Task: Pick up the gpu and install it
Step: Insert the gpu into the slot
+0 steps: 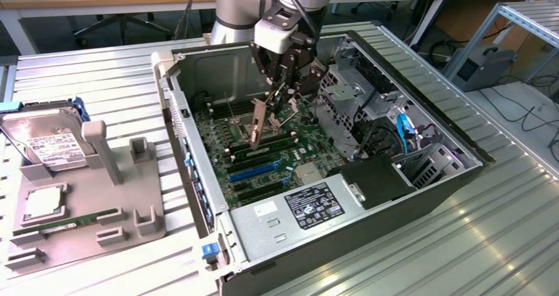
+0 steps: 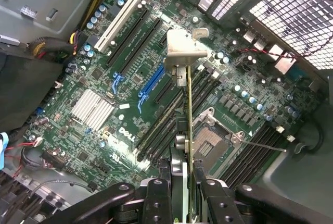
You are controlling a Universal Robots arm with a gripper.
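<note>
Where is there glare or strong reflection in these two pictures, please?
Exterior view: bright glare streaks on the ribbed metal table beside the computer case. Wrist view: the gpu bracket looks pale and washed out; the motherboard is evenly lit.

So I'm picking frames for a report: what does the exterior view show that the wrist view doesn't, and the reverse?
Exterior view alone: the hard drive on the grey tray at its left, and the power supply's label. Wrist view alone: the processor socket, white slot and blue slot. Both: the hand holding the gpu edge-on above the motherboard.
</note>
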